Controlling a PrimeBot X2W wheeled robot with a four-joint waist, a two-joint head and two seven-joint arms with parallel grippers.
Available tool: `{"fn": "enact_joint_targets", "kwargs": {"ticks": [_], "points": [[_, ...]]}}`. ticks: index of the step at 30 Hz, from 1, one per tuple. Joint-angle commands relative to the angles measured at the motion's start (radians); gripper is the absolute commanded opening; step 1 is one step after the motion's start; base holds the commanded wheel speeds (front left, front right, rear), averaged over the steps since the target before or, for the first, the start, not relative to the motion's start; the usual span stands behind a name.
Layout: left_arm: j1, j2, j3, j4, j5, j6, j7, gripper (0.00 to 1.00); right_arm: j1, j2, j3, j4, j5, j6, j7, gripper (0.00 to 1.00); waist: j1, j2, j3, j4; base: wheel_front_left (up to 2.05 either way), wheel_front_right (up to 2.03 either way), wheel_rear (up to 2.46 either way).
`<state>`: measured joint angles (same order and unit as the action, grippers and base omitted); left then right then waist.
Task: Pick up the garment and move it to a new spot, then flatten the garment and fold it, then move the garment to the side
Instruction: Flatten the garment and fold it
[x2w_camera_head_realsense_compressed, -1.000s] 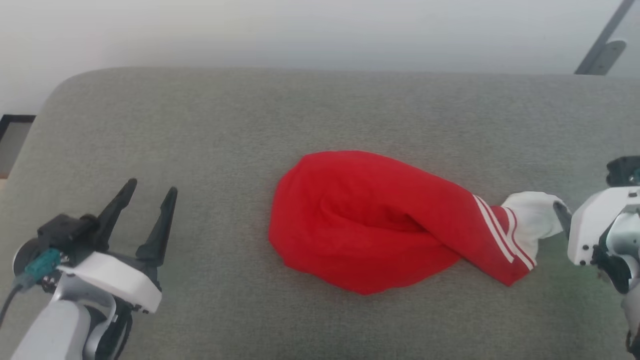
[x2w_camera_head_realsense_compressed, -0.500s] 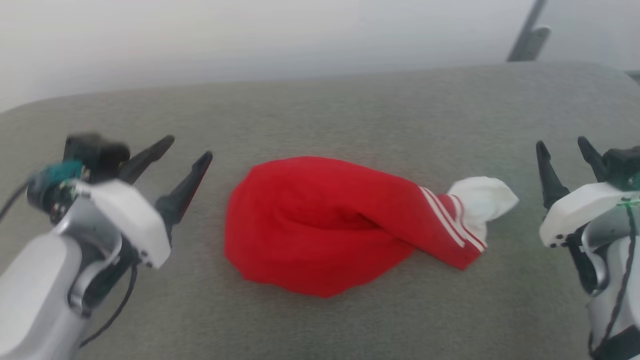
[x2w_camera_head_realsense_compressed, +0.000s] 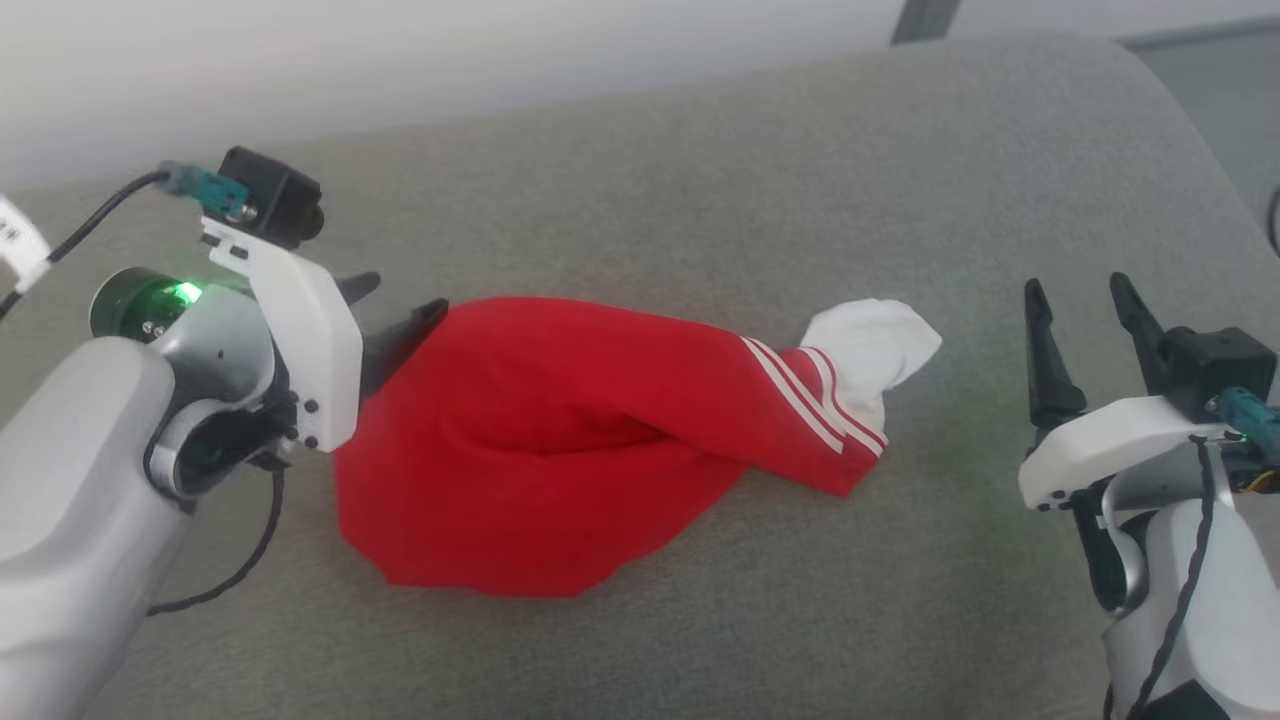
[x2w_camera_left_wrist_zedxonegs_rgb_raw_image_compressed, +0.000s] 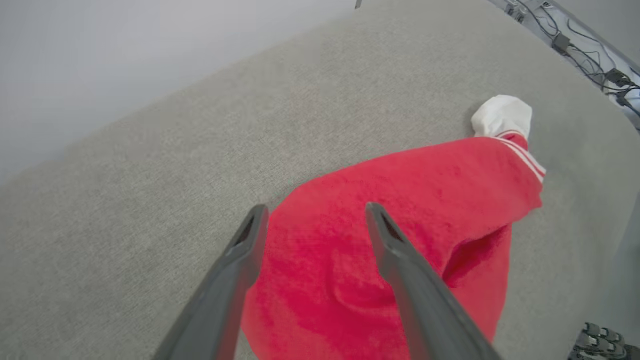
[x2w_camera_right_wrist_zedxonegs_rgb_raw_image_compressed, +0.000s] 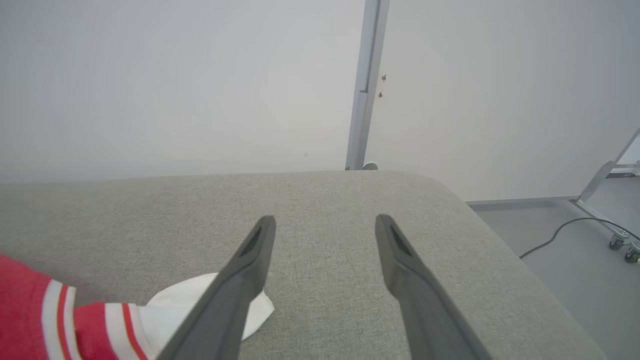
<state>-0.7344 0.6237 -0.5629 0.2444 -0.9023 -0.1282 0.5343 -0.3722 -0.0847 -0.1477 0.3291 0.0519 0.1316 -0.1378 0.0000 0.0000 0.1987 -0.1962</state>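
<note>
The garment (x2w_camera_head_realsense_compressed: 560, 440) lies bunched on the grey cushion (x2w_camera_head_realsense_compressed: 700, 180), a red mound with a striped seam and a white sleeve (x2w_camera_head_realsense_compressed: 870, 345) twisted out to the right. My left gripper (x2w_camera_head_realsense_compressed: 405, 297) is open at the garment's upper left edge. In the left wrist view the left gripper (x2w_camera_left_wrist_zedxonegs_rgb_raw_image_compressed: 316, 210) hangs over the red cloth (x2w_camera_left_wrist_zedxonegs_rgb_raw_image_compressed: 425, 200) with nothing between its fingers. My right gripper (x2w_camera_head_realsense_compressed: 1075, 290) stands open to the right of the sleeve, apart from it. In the right wrist view the right gripper (x2w_camera_right_wrist_zedxonegs_rgb_raw_image_compressed: 325, 220) is over bare cushion, with the sleeve (x2w_camera_right_wrist_zedxonegs_rgb_raw_image_compressed: 180, 305) at lower left.
The cushion's rounded right end (x2w_camera_right_wrist_zedxonegs_rgb_raw_image_compressed: 450, 195) drops to a grey floor with a cable (x2w_camera_right_wrist_zedxonegs_rgb_raw_image_compressed: 560, 232) and a wheeled frame (x2w_camera_right_wrist_zedxonegs_rgb_raw_image_compressed: 620, 240). A grey post (x2w_camera_right_wrist_zedxonegs_rgb_raw_image_compressed: 367, 85) stands against the white wall behind. More cables (x2w_camera_left_wrist_zedxonegs_rgb_raw_image_compressed: 590, 55) lie on the floor.
The head camera has turned, shifting the whole picture. My left gripper has reached forward to the garment's left edge. My right gripper has drawn away from the white sleeve.
</note>
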Motion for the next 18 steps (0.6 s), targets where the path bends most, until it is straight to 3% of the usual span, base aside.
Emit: {"fn": "enact_joint_targets", "kwargs": {"ticks": [1, 15, 16, 17, 18], "points": [[-0.027, -0.001, -0.020, 0.033, 0.004, -0.002, 0.035, 1.00, 0.011, 0.009, 0.004, -0.008, 0.010, -0.002, -0.008, 1.00, 0.0000, 0.0000, 0.031, -0.029, 0.00, 0.00, 0.00], [-0.117, -0.024, -0.110, 0.295, -0.007, -0.002, 0.164, 1.00, -0.001, 0.032, 0.014, -0.010, 0.043, -0.002, -0.042, 1.00, 0.0000, 0.0000, 0.115, -0.073, 0.00, 0.00, 0.00], [-0.119, -0.030, -0.108, 0.317, -0.016, -0.002, 0.171, 0.92, -0.004, 0.033, 0.013, -0.007, 0.045, -0.002, -0.042, 1.00, 0.0000, 0.0000, 0.117, -0.073, 0.00, 0.00, 0.00], [-0.119, -0.039, -0.110, 0.331, -0.024, -0.002, 0.175, 0.27, -0.006, 0.033, 0.012, -0.005, 0.044, -0.002, -0.043, 1.00, 0.0000, 0.0000, 0.120, -0.072, 0.00, 0.00, 0.00], [-0.123, -0.044, -0.111, 0.344, -0.027, -0.002, 0.174, 0.00, -0.008, 0.033, 0.009, -0.003, 0.042, -0.002, -0.046, 1.00, 0.0000, 0.0000, 0.122, -0.071, 0.00, 0.00, 0.00]]}}
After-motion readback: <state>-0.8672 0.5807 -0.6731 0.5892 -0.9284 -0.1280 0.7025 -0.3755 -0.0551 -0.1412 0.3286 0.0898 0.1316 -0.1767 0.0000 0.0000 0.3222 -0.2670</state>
